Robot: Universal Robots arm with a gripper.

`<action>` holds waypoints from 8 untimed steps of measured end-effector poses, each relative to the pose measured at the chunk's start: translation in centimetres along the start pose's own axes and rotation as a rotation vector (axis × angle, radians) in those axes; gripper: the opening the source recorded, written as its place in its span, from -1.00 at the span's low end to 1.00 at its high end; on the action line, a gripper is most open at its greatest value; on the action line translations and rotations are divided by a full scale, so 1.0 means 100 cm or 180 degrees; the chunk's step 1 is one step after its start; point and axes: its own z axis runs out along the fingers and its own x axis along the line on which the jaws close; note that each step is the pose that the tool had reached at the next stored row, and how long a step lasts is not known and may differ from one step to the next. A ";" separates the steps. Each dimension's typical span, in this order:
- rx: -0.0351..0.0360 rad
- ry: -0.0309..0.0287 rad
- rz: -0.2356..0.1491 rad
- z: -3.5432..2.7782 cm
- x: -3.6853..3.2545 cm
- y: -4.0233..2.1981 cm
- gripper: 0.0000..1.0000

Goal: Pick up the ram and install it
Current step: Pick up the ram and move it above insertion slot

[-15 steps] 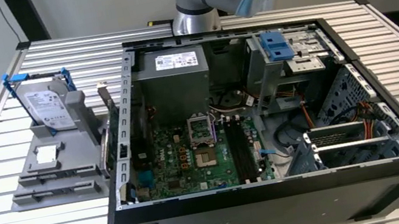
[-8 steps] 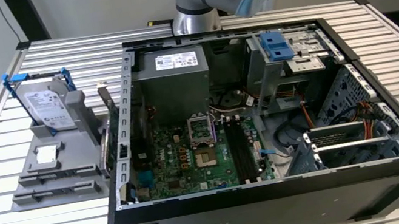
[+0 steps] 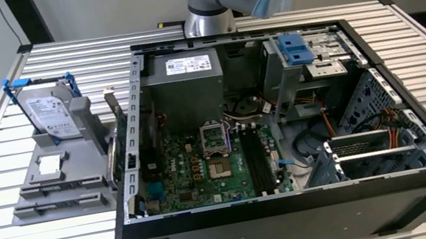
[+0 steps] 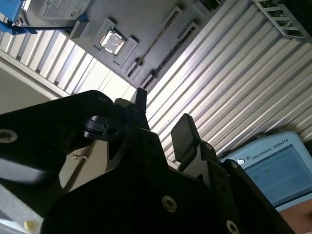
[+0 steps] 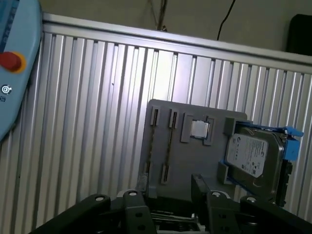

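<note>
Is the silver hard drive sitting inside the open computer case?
No, the hard drive stands upright in the grey holder outside the computer case, on the exterior view's left of it.

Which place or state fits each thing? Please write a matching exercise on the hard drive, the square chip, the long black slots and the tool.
Things: 1 hard drive; 2 square chip; 3 long black slots; 4 tool.
Places or states: A flat on the grey holder; B open, holding nothing; C upright in a blue frame; D on the green board inside the case.
Pairs: 1-C, 2-A, 3-D, 4-B.
</note>
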 end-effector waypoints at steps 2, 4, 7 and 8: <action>0.0008 -0.0001 0.0109 0.0016 0.0001 0.0000 1.00; 0.0011 -0.0001 0.0152 0.0046 0.0003 0.0000 1.00; 0.0012 -0.0002 0.0165 0.0100 0.0007 -0.0002 1.00; 0.0012 -0.0002 0.0168 0.0119 0.0008 -0.0002 1.00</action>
